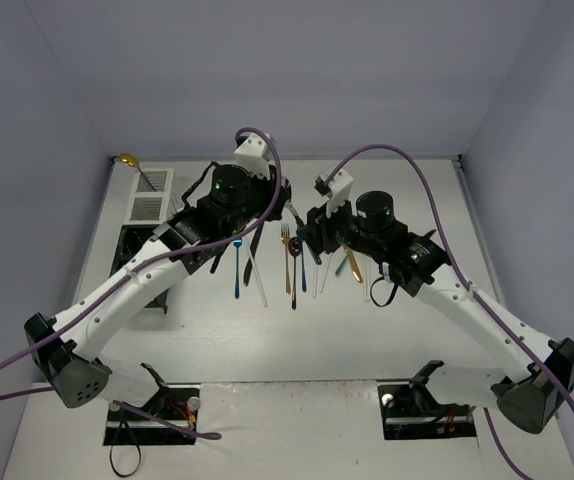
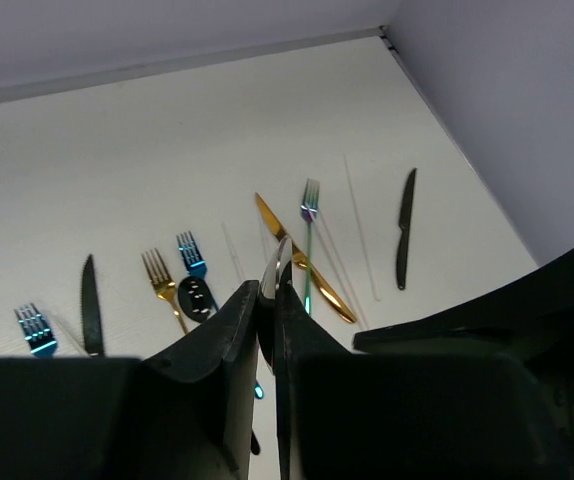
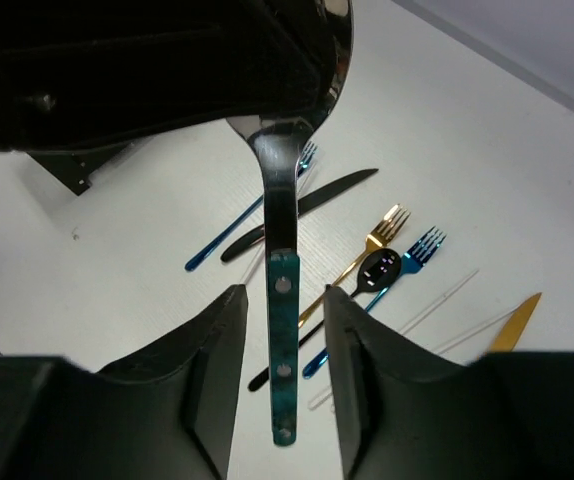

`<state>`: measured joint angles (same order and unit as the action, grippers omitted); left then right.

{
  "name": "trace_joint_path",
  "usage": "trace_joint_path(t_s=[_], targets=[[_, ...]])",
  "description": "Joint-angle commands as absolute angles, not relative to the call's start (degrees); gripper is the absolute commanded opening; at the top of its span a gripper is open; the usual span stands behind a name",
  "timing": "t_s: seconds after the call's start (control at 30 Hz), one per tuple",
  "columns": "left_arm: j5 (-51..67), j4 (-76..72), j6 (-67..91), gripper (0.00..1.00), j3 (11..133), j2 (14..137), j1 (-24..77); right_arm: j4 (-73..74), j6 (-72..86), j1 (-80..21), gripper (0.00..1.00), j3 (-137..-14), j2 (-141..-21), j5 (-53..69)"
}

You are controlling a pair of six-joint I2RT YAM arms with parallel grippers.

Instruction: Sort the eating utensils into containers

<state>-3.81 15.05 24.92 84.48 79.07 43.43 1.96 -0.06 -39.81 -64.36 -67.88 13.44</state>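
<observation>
Spoon, silver bowl, teal riveted handle: my left gripper pinches it, right gripper spread around handle; loose cutlery beyond.

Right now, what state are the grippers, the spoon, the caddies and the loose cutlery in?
Left gripper: shut on the spoon.
Right gripper: open around the spoon's handle.
Spoon: held above the table.
White caddy: holds one gold utensil.
Cutlery on the table: lying loose, unsorted.
</observation>
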Motion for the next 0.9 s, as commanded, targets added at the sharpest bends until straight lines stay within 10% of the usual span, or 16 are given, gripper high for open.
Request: trace_joint_path(t_s=[0.0, 0.2, 0.87], targets=[[-11.07, 11.83, 20.97, 0.00, 84.85, 76.59, 42.66, -3.02, 0.00, -40.08, 0.66, -64.72, -67.75, 11.45], [-18.18, 15.35, 16.43, 0.00, 86.33, 76.51, 36.63, -2.94, 0.00, -39.86, 0.92, -62.09, -66.43, 2.95], [-17.40, 7.61, 10.23, 0.00, 103.74, 98.03, -3.07, -2.58, 0.00, -36.60, 0.94, -55.26, -63.34, 1.34]])
